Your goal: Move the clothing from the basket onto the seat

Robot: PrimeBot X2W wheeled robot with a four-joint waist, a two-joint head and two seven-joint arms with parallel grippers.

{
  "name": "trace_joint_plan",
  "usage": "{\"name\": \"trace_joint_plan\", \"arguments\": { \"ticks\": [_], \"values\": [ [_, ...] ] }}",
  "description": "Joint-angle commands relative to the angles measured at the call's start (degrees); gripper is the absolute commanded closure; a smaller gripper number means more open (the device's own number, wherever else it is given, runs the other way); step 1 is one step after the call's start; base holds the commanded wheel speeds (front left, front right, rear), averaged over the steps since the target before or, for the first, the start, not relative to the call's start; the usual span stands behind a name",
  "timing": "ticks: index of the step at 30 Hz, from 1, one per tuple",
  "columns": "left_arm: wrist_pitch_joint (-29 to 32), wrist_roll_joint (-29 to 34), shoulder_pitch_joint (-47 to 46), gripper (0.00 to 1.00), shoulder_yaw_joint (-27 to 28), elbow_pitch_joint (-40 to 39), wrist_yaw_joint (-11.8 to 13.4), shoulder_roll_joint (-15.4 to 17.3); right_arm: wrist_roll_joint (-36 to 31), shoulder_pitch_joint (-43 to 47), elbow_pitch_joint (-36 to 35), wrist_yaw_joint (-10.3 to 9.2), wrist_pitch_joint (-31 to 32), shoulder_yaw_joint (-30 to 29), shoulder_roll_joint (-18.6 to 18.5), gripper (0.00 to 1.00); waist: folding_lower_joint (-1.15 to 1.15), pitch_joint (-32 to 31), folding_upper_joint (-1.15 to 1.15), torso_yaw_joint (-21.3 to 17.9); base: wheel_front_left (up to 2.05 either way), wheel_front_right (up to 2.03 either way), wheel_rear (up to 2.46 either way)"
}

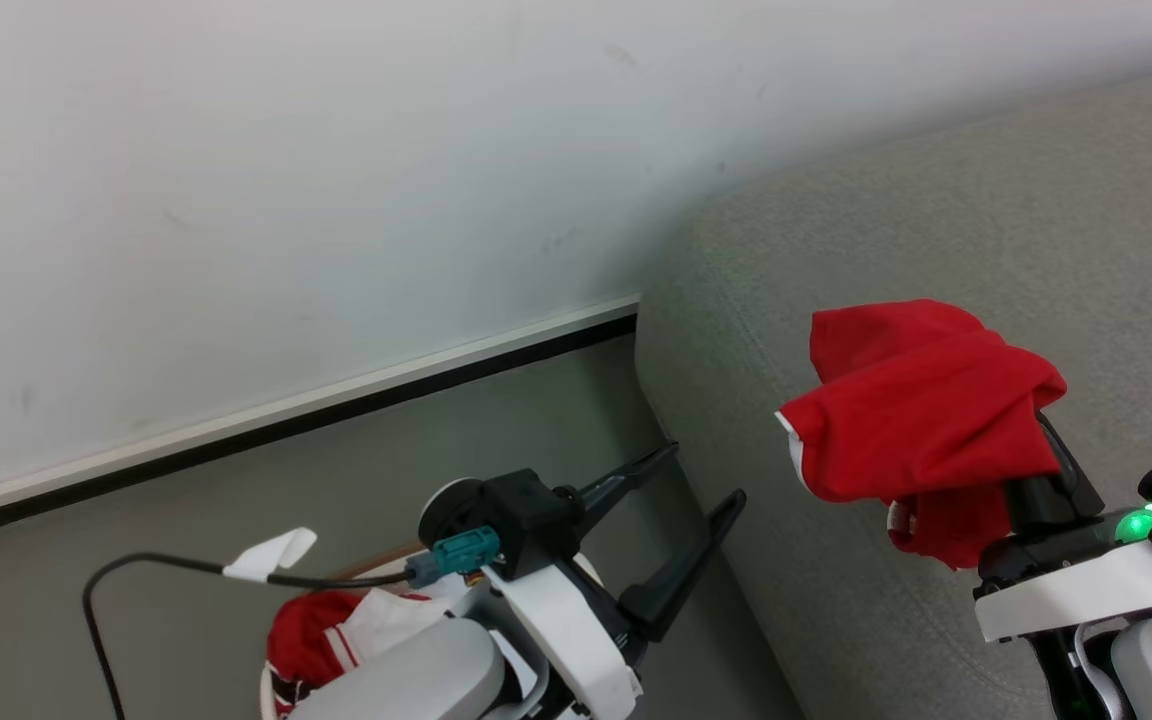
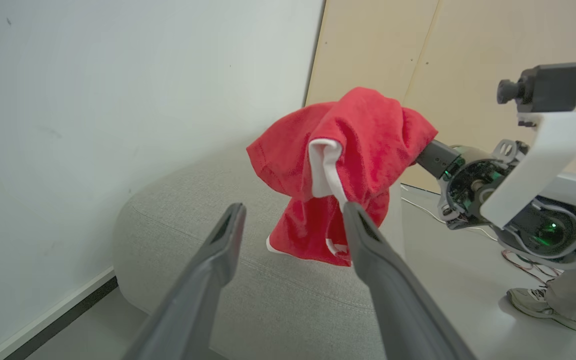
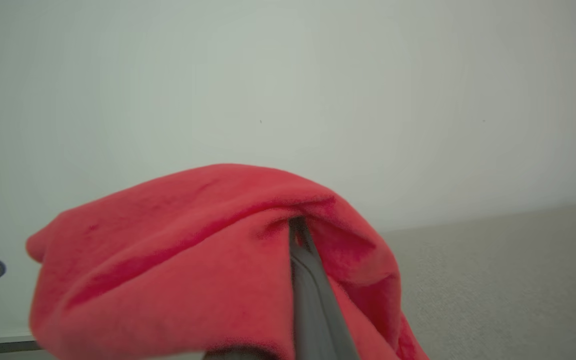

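A piece of the bright red clothing (image 1: 921,405) with white trim hangs over the grey seat (image 1: 936,230), draped around my right gripper (image 3: 296,231). That gripper is shut on the fabric, and its fingertips are buried in it. In the left wrist view the same garment (image 2: 358,140) hangs above the seat's rounded edge (image 2: 193,220). My left gripper (image 1: 704,474) stands open and empty by the seat's side, left of the garment. Below it, more red and white clothing (image 1: 316,625) lies in the basket (image 1: 264,695), which my left arm mostly hides.
A white wall with a dark baseboard (image 1: 286,420) runs behind the floor and the seat. A black cable with a white tag (image 1: 271,555) loops over the floor. A person's shoe (image 2: 533,302) stands on the floor beyond my right arm (image 2: 518,190).
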Motion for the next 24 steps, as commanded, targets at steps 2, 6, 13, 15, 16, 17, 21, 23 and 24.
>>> {"name": "trace_joint_plan", "arguments": {
  "ticks": [2,6,13,15,16,17,21,23,24],
  "values": [
    [-0.4,1.6,-0.2,0.0,0.2,0.3,0.1,0.5,-0.7,1.6,-1.0,-0.12,0.0,-0.7,0.4,1.0,0.0,1.8,0.0,-3.2,0.0,0.0,0.0],
    [-0.6,2.5,-0.2,0.0,0.1,0.8,-0.2,0.4,-1.2,2.8,-1.9,-0.12,0.0,-1.9,0.9,1.0,0.0,2.8,0.0,-4.6,0.0,0.0,0.0],
    [-0.9,3.3,-0.6,0.0,0.4,1.2,-0.8,0.3,-2.0,3.1,-2.8,-0.12,0.0,-3.1,1.4,1.0,0.0,4.8,0.0,-5.1,0.0,0.0,0.0],
    [-0.9,3.6,-0.9,0.0,0.4,1.1,-0.9,0.2,-2.0,2.2,-2.6,-0.12,0.0,-3.2,1.4,1.0,0.0,5.5,0.0,-4.8,0.0,0.0,0.0],
    [-0.9,3.6,-1.2,0.0,0.4,1.0,-0.9,0.2,-2.1,1.6,-2.6,-0.12,0.0,-3.3,1.4,1.0,0.0,6.0,0.0,-4.7,0.0,0.0,0.0],
    [-0.8,3.8,-1.4,0.0,0.5,1.0,-0.9,0.3,-2.0,0.8,-2.5,-0.12,0.0,-3.5,1.3,1.0,0.0,6.5,0.0,-4.5,0.0,0.0,0.0],
    [0.0,4.5,-3.0,0.0,0.5,0.2,-0.9,1.0,-2.4,-2.8,-2.5,-0.12,0.0,-4.1,0.2,1.0,0.0,9.9,0.0,-3.4,0.0,0.0,0.0],
    [1.0,5.1,-4.3,0.0,0.5,-0.6,-0.9,1.4,-2.2,-5.6,-2.2,-0.12,0.0,-4.7,-0.5,1.0,0.0,12.7,0.0,-2.5,0.0,0.0,0.0],
    [1.5,5.2,-5.0,0.0,0.6,-1.1,-0.8,1.7,-2.1,-7.2,-1.9,-0.12,0.0,-5.0,-0.9,1.0,0.0,14.2,0.0,-2.0,0.0,0.0,0.0]
  ]
}}
